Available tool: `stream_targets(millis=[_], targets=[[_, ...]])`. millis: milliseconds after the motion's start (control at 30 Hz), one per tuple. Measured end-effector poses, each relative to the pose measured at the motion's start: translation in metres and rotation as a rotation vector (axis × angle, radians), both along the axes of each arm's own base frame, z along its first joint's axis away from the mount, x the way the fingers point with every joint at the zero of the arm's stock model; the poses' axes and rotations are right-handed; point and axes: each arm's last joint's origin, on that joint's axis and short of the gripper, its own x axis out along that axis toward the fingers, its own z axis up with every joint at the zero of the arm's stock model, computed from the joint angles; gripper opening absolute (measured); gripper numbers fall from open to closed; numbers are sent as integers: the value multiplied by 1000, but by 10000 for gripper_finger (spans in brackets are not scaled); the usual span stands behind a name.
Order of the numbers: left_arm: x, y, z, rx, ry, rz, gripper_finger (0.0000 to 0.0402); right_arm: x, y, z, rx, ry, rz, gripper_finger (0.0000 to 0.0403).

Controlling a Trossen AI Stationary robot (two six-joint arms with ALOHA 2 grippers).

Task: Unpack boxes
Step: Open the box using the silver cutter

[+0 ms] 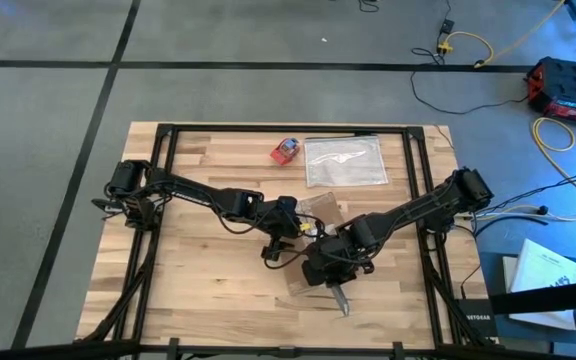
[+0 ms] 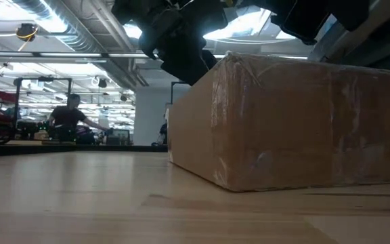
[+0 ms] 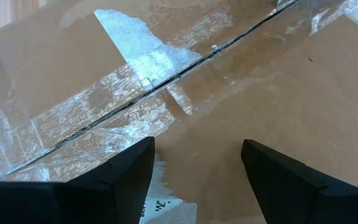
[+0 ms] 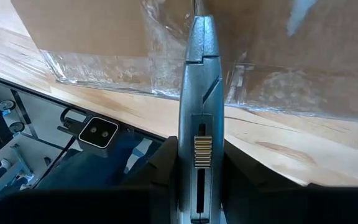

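right tool (image 4: 197, 93) clamped on grey blade | left tool (image 3: 197, 168) spread over box (image 3: 278, 112) | box axis unclear, probably diagonal

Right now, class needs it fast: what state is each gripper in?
Left gripper: open, fingers apart above the taped cardboard box, holding nothing.
Right gripper: shut on a grey metal cutter, its tip at the box.

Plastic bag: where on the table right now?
High view: the clear plastic bag lies flat near the table's far edge, right of centre, beside the small red-and-blue object and just beyond the cardboard box under both grippers.
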Motion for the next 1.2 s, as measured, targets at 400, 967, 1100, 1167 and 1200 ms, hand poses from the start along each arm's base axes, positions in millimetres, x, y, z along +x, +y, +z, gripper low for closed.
stream_targets(millis=[400,967,1100,1167,1200], targets=[[0,0,0,1,0,-2,234,0,1,1,25,0,14,61],[0,0,0,9,-2,-13,234,0,1,1,29,-11,38,61],[0,0,0,11,-2,-16,234,2,2,-3,27,-6,44,61],[0,0,0,12,-2,-16,234,3,3,-6,30,-1,50,61],[0,0,0,12,-2,-16,234,3,3,-6,33,0,54,61]])
